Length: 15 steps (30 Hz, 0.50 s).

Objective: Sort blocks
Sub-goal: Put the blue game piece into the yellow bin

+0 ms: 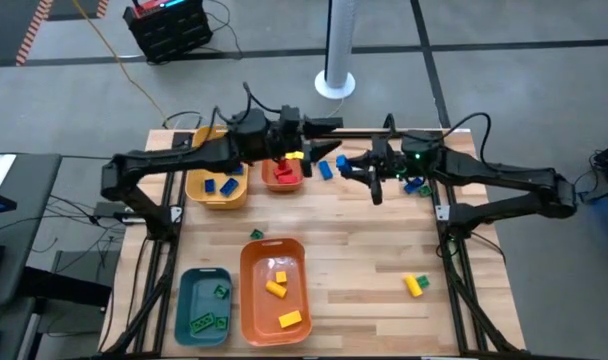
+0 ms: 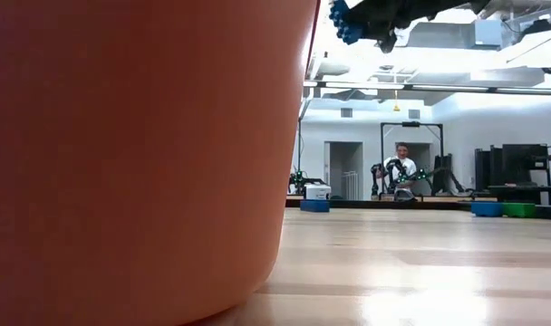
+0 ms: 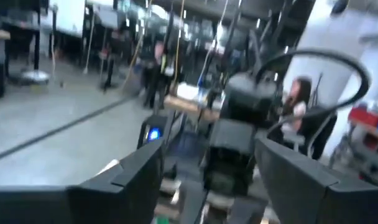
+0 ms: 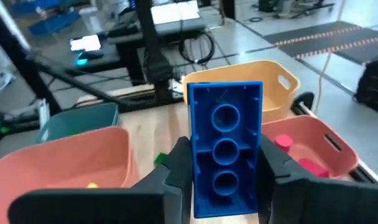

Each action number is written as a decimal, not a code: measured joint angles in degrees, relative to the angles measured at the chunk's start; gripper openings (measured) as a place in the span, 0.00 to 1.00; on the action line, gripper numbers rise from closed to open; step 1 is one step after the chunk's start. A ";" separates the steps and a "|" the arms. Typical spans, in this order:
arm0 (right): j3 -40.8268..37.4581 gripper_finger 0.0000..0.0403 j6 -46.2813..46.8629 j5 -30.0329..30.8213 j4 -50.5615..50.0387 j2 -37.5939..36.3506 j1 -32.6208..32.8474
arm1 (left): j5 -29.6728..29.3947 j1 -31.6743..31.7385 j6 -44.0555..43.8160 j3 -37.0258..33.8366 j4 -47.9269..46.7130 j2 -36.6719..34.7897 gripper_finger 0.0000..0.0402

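My right gripper (image 4: 225,186) is shut on a blue block (image 4: 225,146), high over the table's far middle (image 1: 325,169). The low view shows that block (image 2: 348,23) at the top. My left gripper (image 3: 207,186) stands open and holds nothing, raised over the table's far edge (image 1: 319,125). Beneath the left arm is a small orange bin (image 1: 282,176) with red blocks and a yellow block (image 1: 294,155) at its far rim. Blue blocks (image 1: 227,184) lie in the yellow bin (image 1: 216,200). My right gripper pinches the blue block by its two long sides (image 4: 195,180) between its two fingers. The fingers come nearly level from the table's right and lie along the block. The block juts out past the fingertips, its hollow underside toward the wrist camera, lifted clear of the table.
A large orange bin (image 1: 246,300) with yellow blocks and a teal bin (image 1: 184,300) with green blocks stand at the near left. Loose blocks lie on the table: green (image 1: 256,234), yellow and green (image 1: 415,284), blue and green (image 1: 416,185). The orange bin (image 2: 121,145) blocks much of the low view.
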 joint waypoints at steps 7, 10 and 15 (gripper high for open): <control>0.04 0.25 3.05 0.07 6.24 0.98 -0.33 | 1.86 -0.48 0.95 0.00 8.69 5.42 0.73; 0.04 0.25 3.77 0.53 8.36 2.02 -0.40 | 1.45 -0.60 5.86 -0.04 9.51 6.31 0.74; 0.06 0.25 5.44 1.97 14.42 3.91 -1.41 | 1.44 0.65 10.95 -0.04 9.66 6.39 0.74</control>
